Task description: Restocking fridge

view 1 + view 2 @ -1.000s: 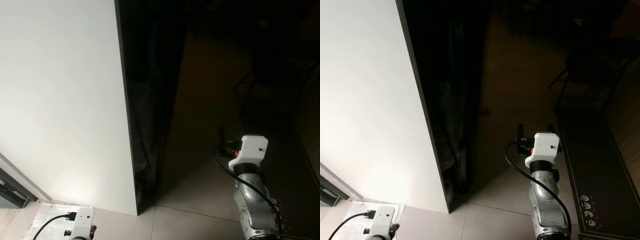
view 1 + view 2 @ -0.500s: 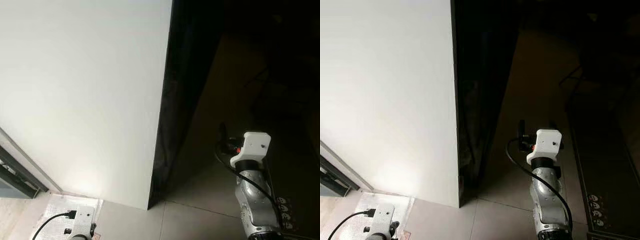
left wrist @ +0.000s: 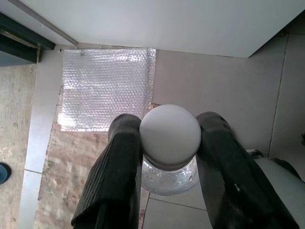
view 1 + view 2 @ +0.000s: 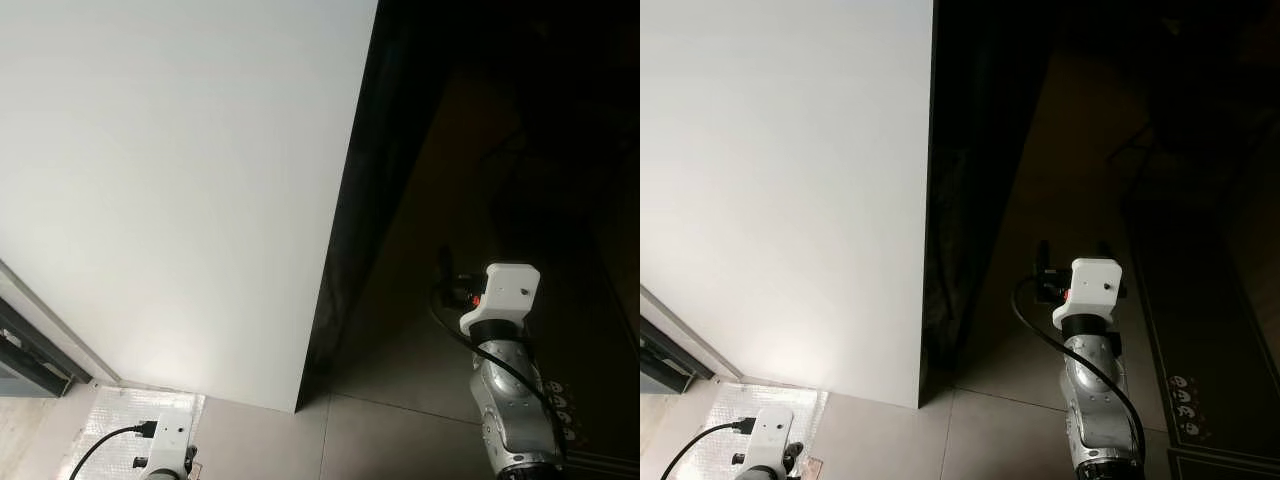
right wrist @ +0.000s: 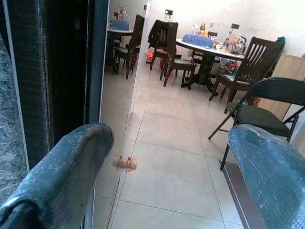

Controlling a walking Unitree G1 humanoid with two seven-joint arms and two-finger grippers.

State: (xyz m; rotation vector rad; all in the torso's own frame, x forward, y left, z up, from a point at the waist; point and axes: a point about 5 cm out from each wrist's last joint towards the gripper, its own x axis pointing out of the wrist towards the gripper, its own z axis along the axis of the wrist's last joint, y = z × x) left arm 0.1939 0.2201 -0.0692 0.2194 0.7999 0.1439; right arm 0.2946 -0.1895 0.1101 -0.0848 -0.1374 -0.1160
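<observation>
The big white panel (image 4: 170,190) now takes up more of the head views than it did a moment ago, and its dark edge sits further right. The whole picture has slid, so the camera has turned; both arms sit in the same spots as before.

Left eye view: the white panel stands on the left and its black side (image 4: 350,250) runs down to the tiled floor (image 4: 390,430). The right arm (image 4: 505,400) reaches forward on the right, with a white block on its wrist and a black cable. The room to the right is very dark. At the bottom left is the top of the left arm (image 4: 165,445), above a sheet of bubble wrap (image 4: 110,420) on the floor.

Right eye view: a dark mat (image 4: 1200,380) with small white marks lies on the floor to the right of the right arm.

Left wrist view: the left tool (image 3: 170,138) is pinching a bottle (image 3: 170,162) by its neck. The round white cap (image 3: 170,135) sits between the two black fingers (image 3: 121,162).

Right wrist view: the right tool (image 5: 171,157) is spread wide and holds nothing. Far off stand a worktop (image 5: 205,45) with things on it and some chairs (image 5: 248,62). A black folding chair (image 5: 262,109) is nearer on the right. A small orange toy (image 5: 125,163) lies on the floor.
</observation>
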